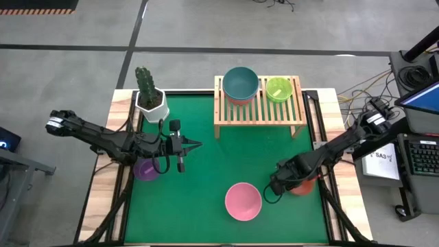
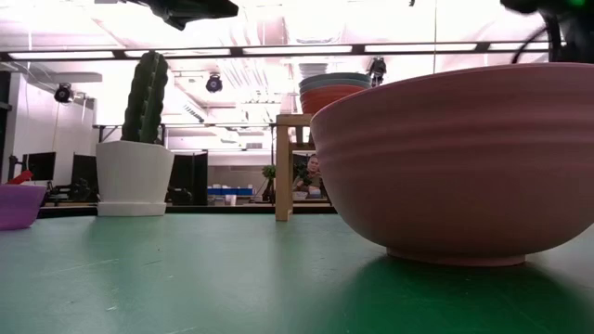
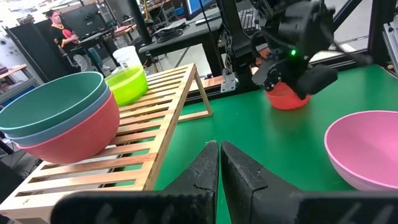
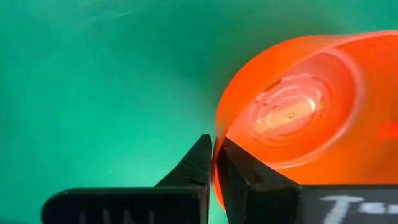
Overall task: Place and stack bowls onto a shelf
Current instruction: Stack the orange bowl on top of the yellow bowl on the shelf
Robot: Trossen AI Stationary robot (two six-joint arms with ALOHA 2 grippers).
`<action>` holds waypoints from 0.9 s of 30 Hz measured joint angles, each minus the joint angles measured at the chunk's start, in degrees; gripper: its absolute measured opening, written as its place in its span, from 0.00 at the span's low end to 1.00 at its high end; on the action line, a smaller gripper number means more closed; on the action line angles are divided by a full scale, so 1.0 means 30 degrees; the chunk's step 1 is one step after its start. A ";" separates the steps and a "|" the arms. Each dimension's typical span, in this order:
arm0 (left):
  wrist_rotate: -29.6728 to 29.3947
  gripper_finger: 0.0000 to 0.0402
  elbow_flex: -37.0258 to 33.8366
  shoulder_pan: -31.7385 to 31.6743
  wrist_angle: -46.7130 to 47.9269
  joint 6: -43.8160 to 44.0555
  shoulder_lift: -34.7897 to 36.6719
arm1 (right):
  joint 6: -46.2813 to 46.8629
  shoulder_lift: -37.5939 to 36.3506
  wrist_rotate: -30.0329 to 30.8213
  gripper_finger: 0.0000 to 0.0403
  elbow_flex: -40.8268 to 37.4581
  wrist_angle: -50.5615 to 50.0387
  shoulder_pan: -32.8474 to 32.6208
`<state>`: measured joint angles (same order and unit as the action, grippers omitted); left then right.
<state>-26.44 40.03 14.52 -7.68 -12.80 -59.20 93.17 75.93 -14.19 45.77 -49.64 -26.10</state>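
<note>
Red-orange bowl (image 4: 292,112) near the green desk's (image 1: 206,171) right edge, its rim pinched by the right end effector (image 4: 214,163). Left end effector (image 3: 219,163) clenched, empty, above the desk's left side. Teal-topped bowl stack (image 1: 241,85) and yellow-green bowl (image 1: 278,89) occupy the shelf (image 1: 259,113); pink bowl (image 1: 243,201) and purple bowl (image 1: 145,169) remain on the desk.

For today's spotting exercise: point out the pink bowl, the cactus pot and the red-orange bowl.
pink bowl (image 1: 243,201), high view, inner bottom.
cactus pot (image 2: 134,176), low view, white front wall.
red-orange bowl (image 4: 292,118), right wrist view, inside base.
</note>
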 joint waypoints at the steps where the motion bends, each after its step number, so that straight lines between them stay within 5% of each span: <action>1: 0.0000 0.00 0.0000 0.0007 0.0007 0.0000 0.0000 | -0.0360 -0.0151 -0.0079 0.02 0.0207 0.0251 0.0054; 13: 0.0000 0.00 0.0000 0.0007 -0.0007 0.0000 0.0000 | -0.9019 -0.0636 0.0359 0.02 0.5860 0.0087 0.0710; 27: 0.0000 0.00 0.0000 0.0000 -0.0015 0.0000 0.0000 | -1.9728 -0.0651 1.1704 0.02 1.4721 -0.5883 0.1268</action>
<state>-26.44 40.03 14.52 -7.73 -12.80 -59.20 33.98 73.97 20.92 89.93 -67.29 -22.29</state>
